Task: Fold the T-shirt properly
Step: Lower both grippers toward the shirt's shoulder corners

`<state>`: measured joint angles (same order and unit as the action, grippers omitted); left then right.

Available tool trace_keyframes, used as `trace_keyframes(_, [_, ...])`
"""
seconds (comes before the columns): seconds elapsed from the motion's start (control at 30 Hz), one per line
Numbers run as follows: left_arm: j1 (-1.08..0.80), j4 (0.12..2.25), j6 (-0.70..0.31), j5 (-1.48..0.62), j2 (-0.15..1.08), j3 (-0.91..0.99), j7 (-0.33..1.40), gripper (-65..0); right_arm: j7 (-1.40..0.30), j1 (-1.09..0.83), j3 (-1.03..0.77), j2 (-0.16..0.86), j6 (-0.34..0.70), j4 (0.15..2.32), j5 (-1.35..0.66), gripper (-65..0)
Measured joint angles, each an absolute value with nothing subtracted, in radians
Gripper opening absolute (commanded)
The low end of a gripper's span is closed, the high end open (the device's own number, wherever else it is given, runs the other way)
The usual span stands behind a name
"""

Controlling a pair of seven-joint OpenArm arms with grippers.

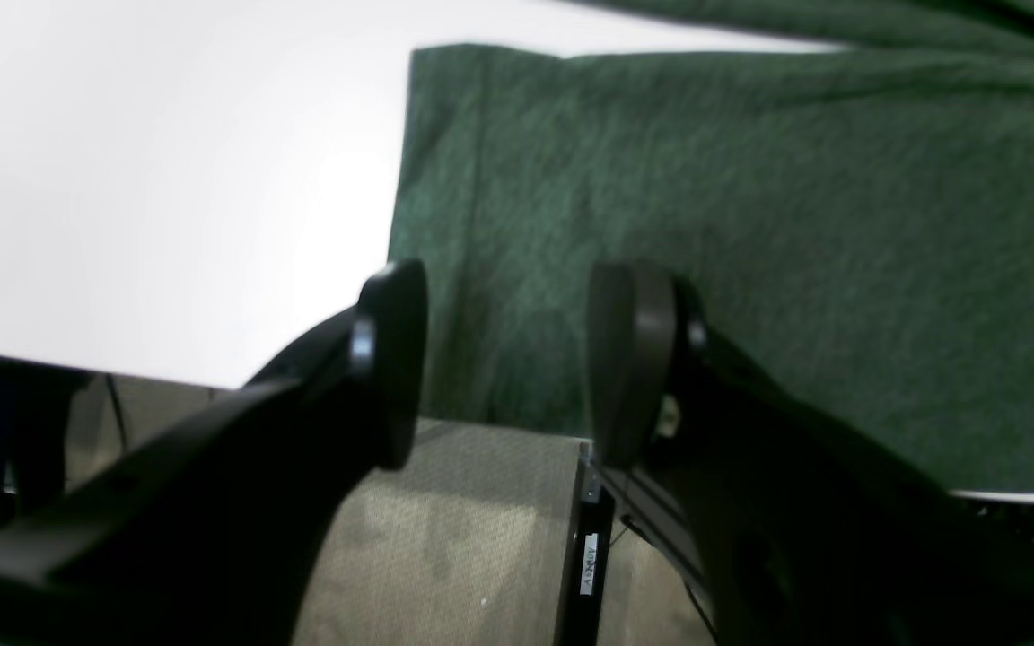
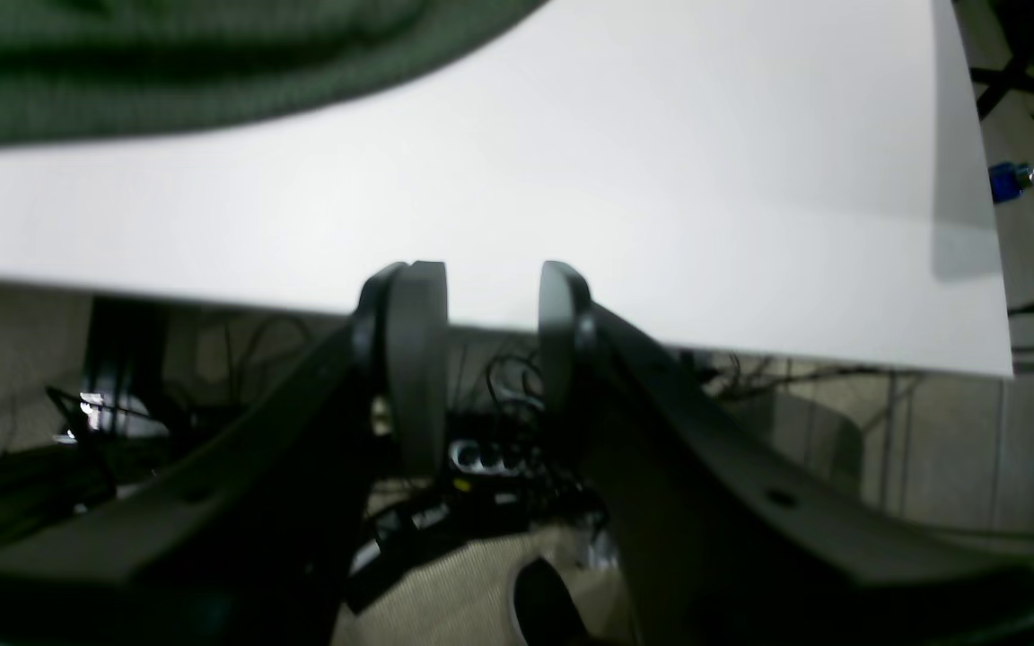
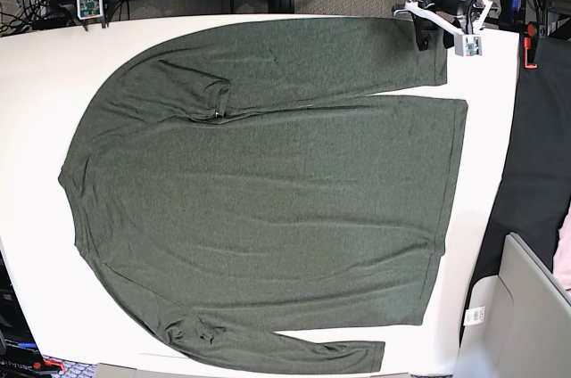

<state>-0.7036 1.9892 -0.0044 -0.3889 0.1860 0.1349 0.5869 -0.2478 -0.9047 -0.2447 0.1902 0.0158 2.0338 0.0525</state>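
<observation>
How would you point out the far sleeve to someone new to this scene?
Start at the white table, which the dark green T-shirt nearly covers. Look to its far edge in the base view: the sleeve lies stretched out alongside the body, with its cuff at the right. The other sleeve, at the near edge, runs along the shirt's side.

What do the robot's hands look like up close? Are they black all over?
Mostly. Each tool is two dull black curved fingers ending in flat, rounded oval pads, with a small round fastener near each tip. That holds for the left tool and the right tool. From the base view, white brackets holding small green circuit boards sit on the wrists, with dark cables behind.
</observation>
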Motion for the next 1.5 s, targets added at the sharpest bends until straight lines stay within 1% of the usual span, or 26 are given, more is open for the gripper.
trace_keyframes(0.1, [-0.703,1.972,-0.001,-0.389,0.186,0.136,0.599,-36.1,-0.249,-0.89,-0.245,0.19,0.012,2.034,0.053,-46.8])
trace_keyframes(0.23, [-0.656,1.956,-0.001,-0.387,0.186,0.139,0.584,-36.1,-0.249,-0.867,-0.245,0.19,0.012,2.034,0.052,-46.8])
trace_keyframes(0.47, [-0.646,1.935,0.003,-0.386,0.186,0.14,0.599,-36.1,-0.25,-0.843,-0.245,0.19,0.014,2.035,0.053,-46.8])
trace_keyframes(0.53, [-0.639,1.935,-0.009,-0.393,0.183,0.17,0.596,-36.1,-0.251,-0.843,-0.245,0.19,0.014,2.035,0.053,-46.8])
trace_keyframes(0.73, [-0.641,1.885,0.007,-0.381,0.186,0.25,0.594,-36.1,-0.251,-0.838,-0.244,0.189,0.015,2.035,0.052,-46.8])
trace_keyframes(0.97, [-0.626,1.827,0.0,-0.4,0.186,0.25,0.548,-36.1,-0.25,-0.831,-0.244,0.176,0.019,2.035,0.052,-46.8])
trace_keyframes(1.13, [-0.625,1.829,0.01,-0.392,0.186,0.191,0.522,-36.1,-0.251,-0.831,-0.244,0.173,0.019,2.035,0.053,-46.8])
trace_keyframes(1.5, [-0.634,1.888,-0.001,-0.396,0.18,0.182,0.59,-36.1,-0.251,-0.832,-0.243,0.165,0.019,2.035,0.053,-46.8])
